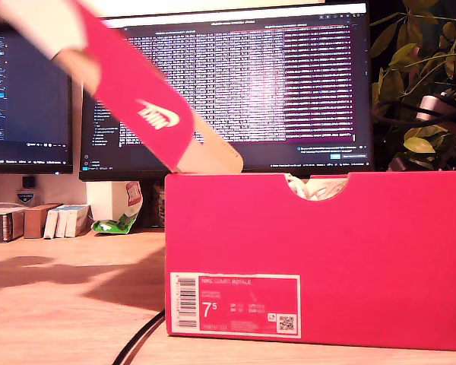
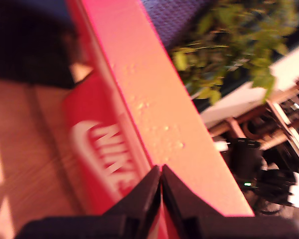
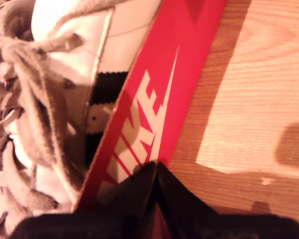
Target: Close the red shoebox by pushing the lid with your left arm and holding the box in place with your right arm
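The red shoebox (image 1: 327, 243) stands on the wooden table, its label end facing the exterior view. Its red lid (image 1: 137, 99) with a white logo is tilted up over the box toward the exterior view's upper left. No gripper shows in the exterior view. In the first wrist view my first gripper (image 2: 161, 172) is shut, its tips against the lid (image 2: 154, 99) near the lid's long edge. In the second wrist view my second gripper (image 3: 156, 167) is shut, its tips on the outer side wall of the box (image 3: 164, 99). A white shoe (image 3: 65, 74) with laces lies inside.
Two lit monitors (image 1: 235, 84) stand close behind the box. A leafy plant (image 1: 425, 84) is at the exterior view's right. A black cable (image 1: 140, 342) runs on the table (image 1: 68, 296) beside the box. Small cartons (image 1: 30, 220) and a green-white packet (image 1: 118, 220) sit at the back.
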Tool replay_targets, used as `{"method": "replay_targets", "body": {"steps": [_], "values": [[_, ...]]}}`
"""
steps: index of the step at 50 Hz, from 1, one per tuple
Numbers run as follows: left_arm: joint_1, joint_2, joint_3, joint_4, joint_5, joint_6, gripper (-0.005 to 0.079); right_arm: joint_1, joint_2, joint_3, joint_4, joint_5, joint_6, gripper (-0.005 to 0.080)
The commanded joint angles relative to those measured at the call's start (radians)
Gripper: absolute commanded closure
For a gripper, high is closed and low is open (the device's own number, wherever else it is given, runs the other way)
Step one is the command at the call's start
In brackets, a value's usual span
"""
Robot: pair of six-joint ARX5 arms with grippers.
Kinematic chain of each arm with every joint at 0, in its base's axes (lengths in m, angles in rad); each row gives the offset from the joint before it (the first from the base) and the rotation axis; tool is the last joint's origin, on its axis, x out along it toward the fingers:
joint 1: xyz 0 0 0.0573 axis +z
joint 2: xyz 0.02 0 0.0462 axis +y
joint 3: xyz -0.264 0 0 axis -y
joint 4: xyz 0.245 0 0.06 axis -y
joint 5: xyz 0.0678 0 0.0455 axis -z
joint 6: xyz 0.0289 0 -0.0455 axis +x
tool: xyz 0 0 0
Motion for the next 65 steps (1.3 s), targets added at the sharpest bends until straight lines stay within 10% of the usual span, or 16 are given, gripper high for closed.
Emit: {"method": "replay_targets", "body": {"steps": [1,35,50,65], "values": [[-0.064,0.029,-0.037,0.016,-0.005,-0.048,0.0762,0.041,0.01,0.011,0.028,-0.045,-0.002,0.0764],[-0.4,0.011,-0.033,0.4,-0.161,-0.227,0.0762,-0.073,0.01,0.017,0.014,0.042,-0.093,0.0764],[-0.344,-0.088,0.041,0.083,-0.432,0.054,0.0762,-0.214,0.009,0.035,-0.089,0.3,-0.246,0.0765],[-0.333,-0.237,0.052,-0.117,-0.656,0.283,0.0762,-0.238,-0.076,0.042,-0.138,0.193,-0.204,0.0765]]}}
